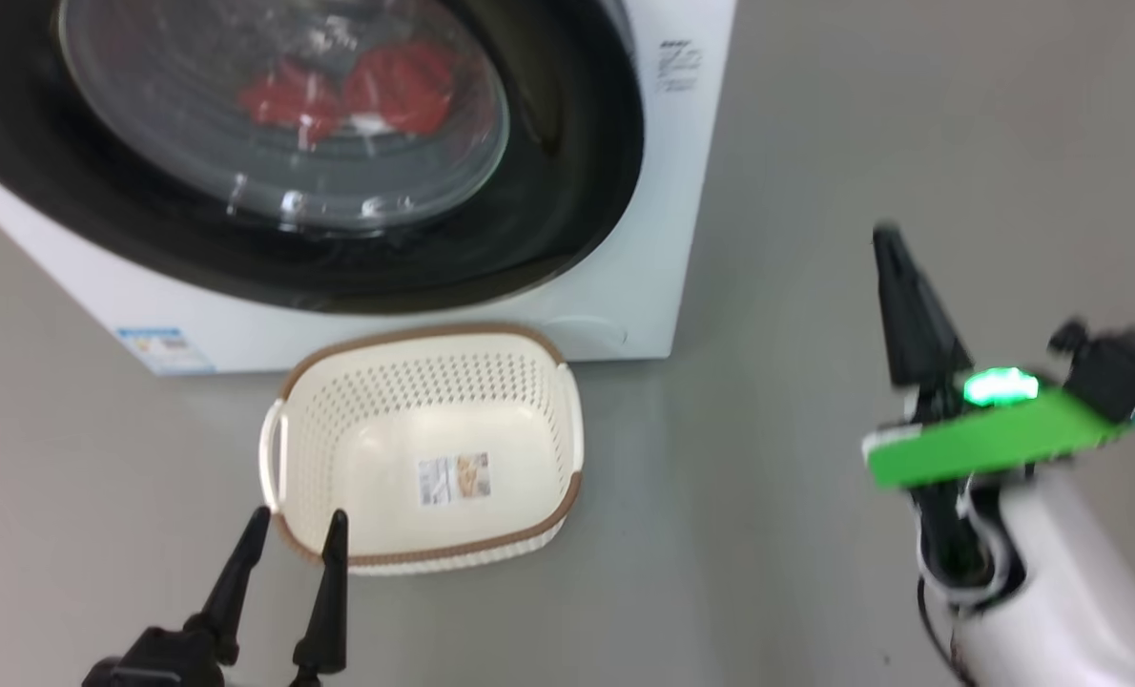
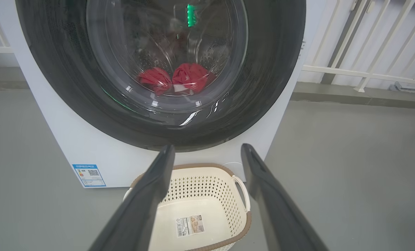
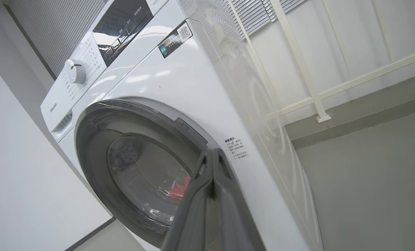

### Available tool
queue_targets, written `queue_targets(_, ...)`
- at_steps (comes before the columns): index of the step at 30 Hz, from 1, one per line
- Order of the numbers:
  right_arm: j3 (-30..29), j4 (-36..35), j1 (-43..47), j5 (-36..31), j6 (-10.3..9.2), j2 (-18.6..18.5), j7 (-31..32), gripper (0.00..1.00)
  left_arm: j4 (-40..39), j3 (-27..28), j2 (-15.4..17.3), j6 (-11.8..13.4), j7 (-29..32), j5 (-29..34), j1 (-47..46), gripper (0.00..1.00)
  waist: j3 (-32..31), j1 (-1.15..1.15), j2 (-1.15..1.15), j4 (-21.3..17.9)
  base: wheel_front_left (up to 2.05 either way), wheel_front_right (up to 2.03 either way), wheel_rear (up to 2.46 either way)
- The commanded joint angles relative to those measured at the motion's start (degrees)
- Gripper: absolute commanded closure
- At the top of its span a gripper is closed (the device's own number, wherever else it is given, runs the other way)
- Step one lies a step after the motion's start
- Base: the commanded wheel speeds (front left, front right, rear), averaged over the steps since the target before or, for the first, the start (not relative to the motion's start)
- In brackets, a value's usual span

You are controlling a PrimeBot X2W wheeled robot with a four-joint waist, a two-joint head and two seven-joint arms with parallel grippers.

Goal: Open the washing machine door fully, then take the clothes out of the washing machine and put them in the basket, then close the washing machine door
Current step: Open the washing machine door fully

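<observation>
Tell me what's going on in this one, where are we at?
The robot faces the washing machine; the washing machine door is shut, with the red clothes visible behind its glass. The basket sits on the floor in front, no clothes in it. The left end effector hovers open above the basket's near rim. The right end effector is shut on nothing, raised to the machine's right. No step is done yet.

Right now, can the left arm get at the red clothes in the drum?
Probably not. The washing machine door looks shut, so its glass stands between the open left tool and the clothes. The door would have to be opened first.
</observation>
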Motion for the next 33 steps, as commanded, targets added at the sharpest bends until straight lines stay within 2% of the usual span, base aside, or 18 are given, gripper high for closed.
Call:
queue_targets(1,2.3,-1.3,-3.7,2.7,0.02,-0.9,-0.4,1.00,-1.6,1.4,0.3,-0.3,-0.7,-0.4,-2.3,0.00,3.4,0.00,0.00,2.7,0.00,0.00,0.00)
queue_targets(4,3.5,-1.0,-6.7,6.4,0.02,-2.4,-0.4,1.00,-1.6,0.8,0.3,-0.4,-0.7,-0.7,-3.4,0.00,5.0,0.00,0.00,3.6,0.00,0.00,0.00)
queue_targets(11,9.3,1.2,-16.9,19.7,0.02,-9.5,0.0,1.00,-1.0,-0.4,0.3,-0.4,-0.7,-2.6,-6.9,0.00,10.5,0.00,0.00,6.4,0.00,0.00,0.00)
queue_targets(18,13.0,0.8,-25.8,34.7,0.02,-15.1,5.5,1.00,-0.2,-1.9,0.3,-0.4,-0.7,-3.6,-10.1,0.00,14.9,0.00,0.00,8.3,0.00,0.00,0.00)
queue_targets(25,12.4,0.4,-32.6,47.5,0.02,-16.8,16.5,1.00,0.2,-3.1,0.3,-0.4,-0.7,-4.3,-12.4,0.00,18.0,0.00,0.00,9.9,0.00,0.00,0.00)
queue_targets(33,10.3,3.8,-39.3,53.3,0.02,-17.0,27.0,1.00,0.7,-4.8,0.3,-0.4,-0.7,-5.4,-13.9,0.00,20.5,0.00,0.00,11.4,0.00,0.00,0.00)
